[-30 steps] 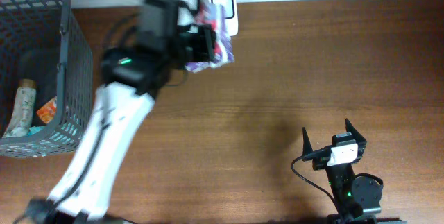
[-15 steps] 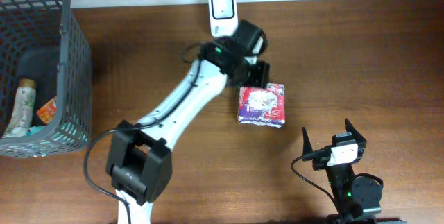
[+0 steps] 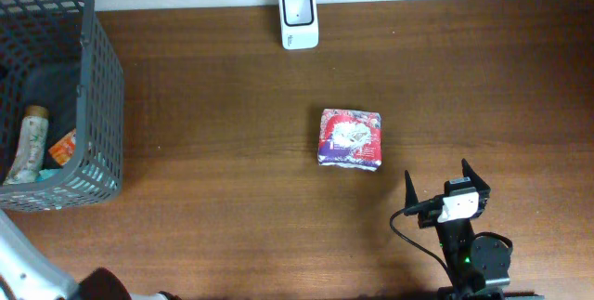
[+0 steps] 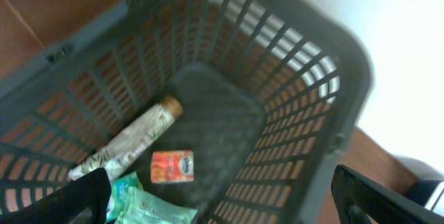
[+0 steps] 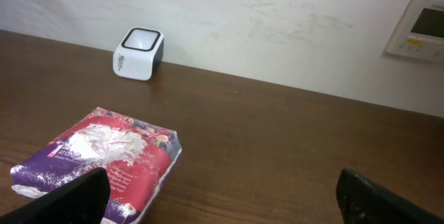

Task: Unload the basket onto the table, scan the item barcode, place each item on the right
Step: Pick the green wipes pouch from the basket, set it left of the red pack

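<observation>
Hovering my left gripper (image 4: 225, 207) wide open and empty above the basket (image 4: 215, 127), I judge it's after another item; the packet (image 3: 351, 138) lies centre-frame overhead, well below the scanner (image 3: 299, 6); my right gripper (image 5: 222, 203) gapes empty.

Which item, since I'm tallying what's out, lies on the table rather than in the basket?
The red-and-purple packet, alone on the table, apart from the scanner. The tube, orange sachet and teal pack all lie inside the basket.
</observation>
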`<state>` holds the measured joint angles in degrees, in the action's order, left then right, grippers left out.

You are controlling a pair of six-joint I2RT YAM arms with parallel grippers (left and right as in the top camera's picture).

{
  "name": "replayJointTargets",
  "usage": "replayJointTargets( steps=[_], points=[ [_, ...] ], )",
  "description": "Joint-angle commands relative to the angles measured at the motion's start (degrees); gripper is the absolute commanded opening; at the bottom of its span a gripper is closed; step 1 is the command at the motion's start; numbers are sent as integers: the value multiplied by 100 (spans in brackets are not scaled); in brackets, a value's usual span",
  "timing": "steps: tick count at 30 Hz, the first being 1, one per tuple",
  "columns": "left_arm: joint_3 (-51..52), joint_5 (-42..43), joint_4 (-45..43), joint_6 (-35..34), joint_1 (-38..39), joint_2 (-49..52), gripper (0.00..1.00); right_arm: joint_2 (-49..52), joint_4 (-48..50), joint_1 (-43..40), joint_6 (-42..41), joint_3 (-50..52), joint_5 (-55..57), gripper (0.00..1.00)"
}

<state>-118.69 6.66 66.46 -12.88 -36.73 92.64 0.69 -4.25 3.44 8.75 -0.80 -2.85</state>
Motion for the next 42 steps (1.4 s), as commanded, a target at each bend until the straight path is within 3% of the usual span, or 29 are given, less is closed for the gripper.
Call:
replayJointTargets(
  steps=[1, 6, 8, 11, 13, 17, 19, 22, 23, 26, 27, 28, 29, 32, 33, 36, 40, 42],
  points=[
    [96, 79, 46, -109, -72, 890, 99, -33, -4, 31, -61, 48, 11, 99],
    [96, 26, 990, -590, -68, 2546, 99, -33, -4, 31, -61, 48, 11, 99],
    [96, -509, 1204, -1078, -52, 2844, 99, -33, -4, 31, -61, 48, 9, 99],
    [181, -909, 1419, -1486, -50, 3058, 95, -33, -4, 31, -61, 48, 9, 99],
    [439, -933, 1493, -1919, -50, 3058, 97, -33, -4, 31, -61, 48, 9, 99],
    [1384, -951, 929, -2037, -50, 3058, 99, -33, -4, 31, -61, 48, 9, 99],
    [1694, -949, 702, -2037, -50, 3058, 90, -33, -4, 31, -61, 48, 9, 98],
    [1847, -951, 597, -2035, -50, 3058, 54, -33, -4, 31, -61, 48, 11, 99],
    [1847, -949, 599, -2033, -50, 3058, 48, -33, -4, 31, -61, 48, 11, 99],
    [1847, -944, 601, -2033, -50, 3058, 44, -33, -4, 31, -61, 48, 11, 99],
    [1847, -831, 647, -2028, -50, 3058, 72, -33, -4, 31, -61, 48, 9, 99],
    [1847, -636, 678, -1965, -50, 3058, 89, -33, -4, 31, -61, 48, 9, 99],
    [1847, -420, 686, -1963, -50, 3058, 99, -33, -4, 31, -61, 48, 11, 99],
    [1847, 260, 605, -1965, -44, 3058, 98, -33, -4, 31, -61, 48, 9, 99],
    [1849, 201, 595, -1965, -39, 3060, 73, -33, -4, 31, -61, 48, 9, 99],
    [1849, -46, 590, -1963, -42, 3233, 61, -33, -4, 31, -61, 48, 9, 99],
    [1790, -46, 529, -1961, -46, 3344, 0, -33, -4, 31, -61, 48, 9, 99],
    [1611, -26, 560, -1773, -57, 3344, 0, -33, -4, 31, -61, 48, 11, 99]
  ],
)
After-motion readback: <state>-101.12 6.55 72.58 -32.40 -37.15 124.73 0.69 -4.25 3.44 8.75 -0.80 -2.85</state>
